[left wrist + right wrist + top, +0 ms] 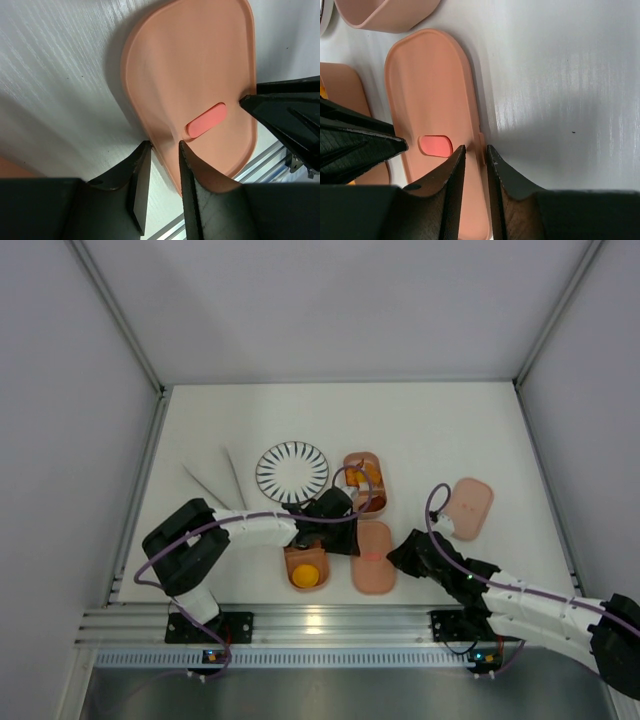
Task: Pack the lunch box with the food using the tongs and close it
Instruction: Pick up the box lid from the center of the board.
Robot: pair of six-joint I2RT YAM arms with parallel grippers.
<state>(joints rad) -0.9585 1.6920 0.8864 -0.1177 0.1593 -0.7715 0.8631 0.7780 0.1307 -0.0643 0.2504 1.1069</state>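
The salmon-pink, round-ended plastic lid with the small red mark (195, 65) lies flat on the white table (420, 430), near the front edge and between my two arms. My left gripper (164, 147) stands narrow astride its left rim. My right gripper (476, 148) stands just as narrow astride the opposite rim, at a little tab. Whether either pair is pinching the plastic, I cannot tell.

I judge the lid light, stiff and smooth, probably slippery. Lying flat, it offers only the raised rim, so a hold from both sides suits it.

Just left of it sits a pink tray (291, 565) with orange food (306, 576), close to my left fingers. A second filled tray (362, 456) lies beyond. The red-spotted lid (470, 506) is to the right and the striped white plate (292, 471) is farther off. What I take for the silvery tongs (235, 480) lies well apart on the left.
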